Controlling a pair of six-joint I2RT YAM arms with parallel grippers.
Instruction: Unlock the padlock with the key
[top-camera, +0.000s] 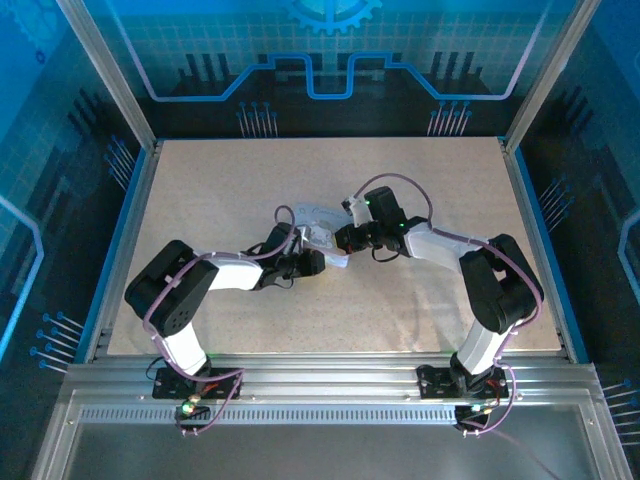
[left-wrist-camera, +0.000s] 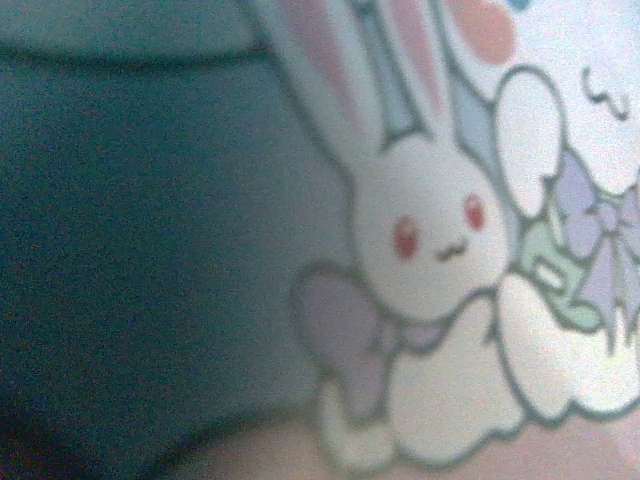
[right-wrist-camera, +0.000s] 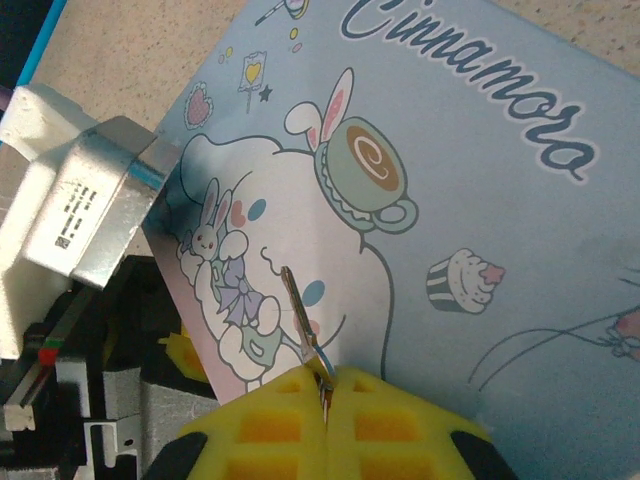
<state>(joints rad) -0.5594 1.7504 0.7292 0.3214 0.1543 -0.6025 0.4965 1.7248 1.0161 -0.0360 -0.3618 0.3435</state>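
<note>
Padlock: too small or too hidden to place. My guess is that it hangs at the tin box's edge between the two arms.
Key (right-wrist-camera: 298, 318): a slim silvery blade held just above the lid's picture. It is in the middle of the worktop (top-camera: 200, 200).
Key axis: runs straight out from the fingers and tilts slightly left in the right wrist view, towards the lid's rabbit corner.
Right claw (right-wrist-camera: 325, 385): yellow pads pressed together on the key's head.
Left claw (top-camera: 310, 262): pressed close against the tin's near side, with its camera right up against the printed lid. I cannot tell whether it is open or closed.
Tin box (right-wrist-camera: 480, 230): grey-blue with a cartoon lid, lying flat between the arms.
Nearer arm: the right one, since it carries the key. The blade probably has to line up with the keyhole before it goes in.
</note>
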